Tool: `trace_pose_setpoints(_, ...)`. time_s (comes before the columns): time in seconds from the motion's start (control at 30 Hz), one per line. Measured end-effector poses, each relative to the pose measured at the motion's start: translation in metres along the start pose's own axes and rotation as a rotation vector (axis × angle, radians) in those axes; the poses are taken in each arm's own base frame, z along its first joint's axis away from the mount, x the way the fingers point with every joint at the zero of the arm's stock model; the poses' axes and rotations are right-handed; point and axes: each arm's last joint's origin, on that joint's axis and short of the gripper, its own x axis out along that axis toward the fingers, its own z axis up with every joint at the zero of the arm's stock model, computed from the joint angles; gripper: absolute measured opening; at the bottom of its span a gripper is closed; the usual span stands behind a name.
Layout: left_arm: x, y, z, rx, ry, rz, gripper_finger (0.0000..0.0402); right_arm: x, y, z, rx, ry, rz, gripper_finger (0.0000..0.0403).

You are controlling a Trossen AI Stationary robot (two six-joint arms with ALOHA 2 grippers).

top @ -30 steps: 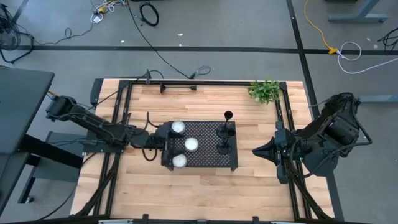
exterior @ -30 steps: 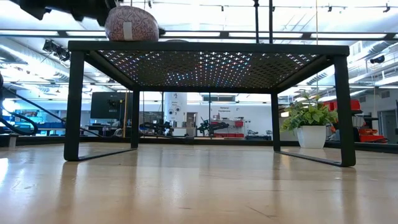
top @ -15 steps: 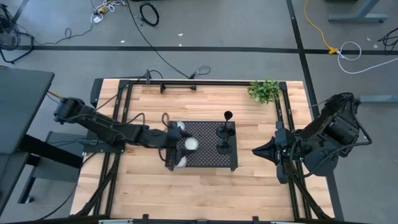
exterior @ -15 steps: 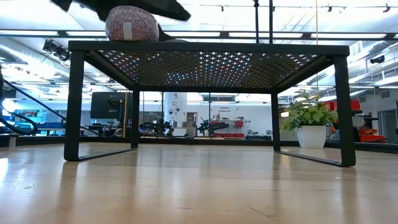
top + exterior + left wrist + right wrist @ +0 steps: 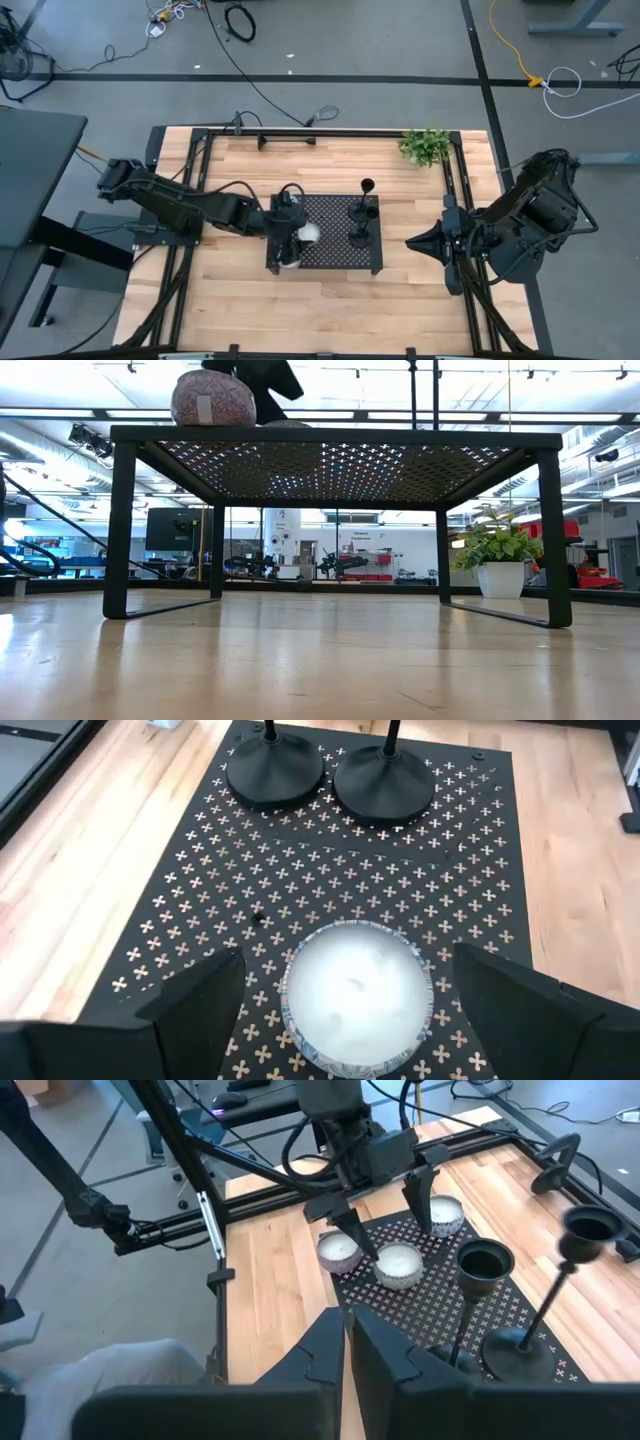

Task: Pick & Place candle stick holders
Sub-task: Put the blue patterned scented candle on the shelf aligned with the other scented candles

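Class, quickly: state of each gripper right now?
Left gripper: open, fingers either side of the white round candle, holding nothing.
Right gripper: shut, empty, at the table's right edge.

- In the left wrist view, both candle stick holders (image 5: 275,770) on the perforated tray (image 5: 200,870) were cut off above their round bases; upper stems and cups lay outside the picture.
- The white candle (image 5: 354,995) there was in view down to its near rim.
- In the low view, the left gripper (image 5: 255,378) was cut off by the upper edge.
- From overhead, the left gripper hid part of the tray's candles.
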Motion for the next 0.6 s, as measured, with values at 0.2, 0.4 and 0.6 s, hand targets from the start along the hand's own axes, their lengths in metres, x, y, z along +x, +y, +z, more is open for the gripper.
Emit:
trace_pose_setpoints(0.2,-0.002,0.003,0.001,0.003,0.037,0.012,0.0353,0.003,0.003,-0.002,-0.013,0.009,-0.003,0.002)
trace_pose_setpoints(0.4,0.004,0.012,-0.003,-0.002,0.115,0.007,0.0353,0.003,0.003,-0.002,-0.013,0.009,-0.002,0.002)
trace_pose_setpoints(0.6,0.006,0.022,-0.005,-0.012,0.166,0.026,0.0353,0.003,0.003,-0.002,-0.017,0.012,0.001,0.002)
